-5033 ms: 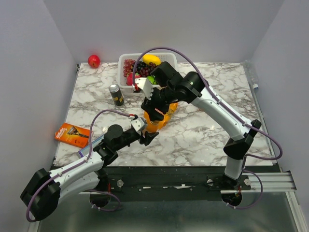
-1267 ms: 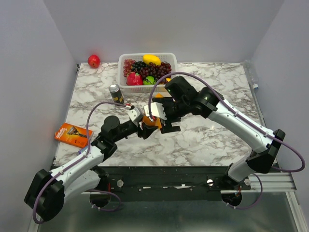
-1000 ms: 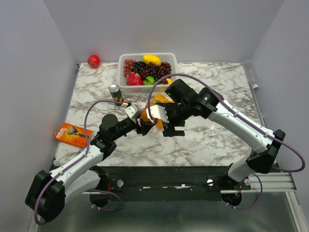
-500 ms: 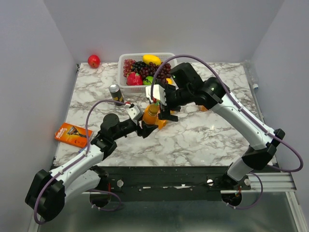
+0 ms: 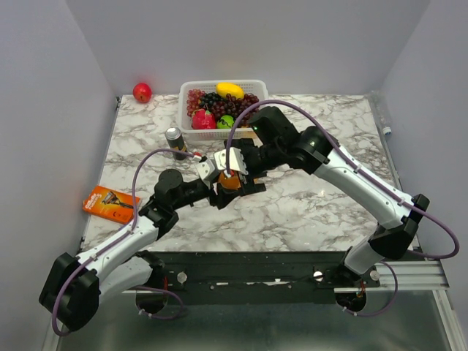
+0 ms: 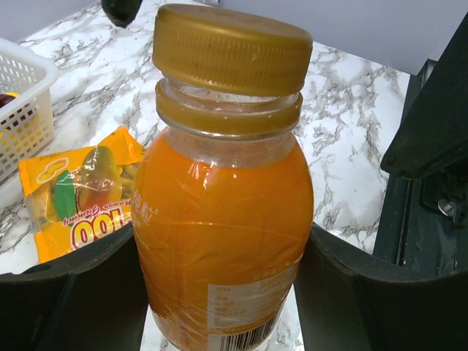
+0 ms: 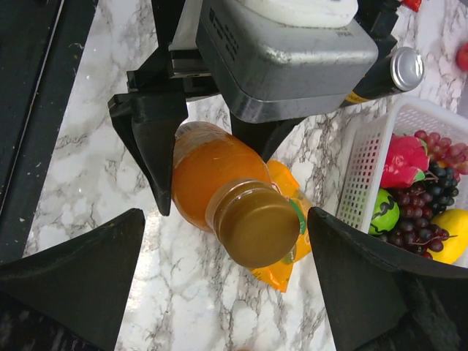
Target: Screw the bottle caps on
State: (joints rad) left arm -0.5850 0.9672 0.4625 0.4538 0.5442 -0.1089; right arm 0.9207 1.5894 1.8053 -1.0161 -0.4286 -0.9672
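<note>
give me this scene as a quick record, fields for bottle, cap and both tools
bottle: clear plastic, orange juice inside
cap: gold, on the bottle neck; tightness unclear
left tool: shut on bottle body
right tool: open, fingers either side of cap, not touching
nearby: snack packet

Bright, even overhead light, faint soft shadows on the marble table (image 5: pixel 307 212), all views sharp, glossy highlights on the orange bottle (image 6: pixel 219 227) and golden cap (image 7: pixel 254 225), wrist-view corners dark.

overhead view wide; both wrist views close on bottle (image 6: pixel 223 219)
</note>
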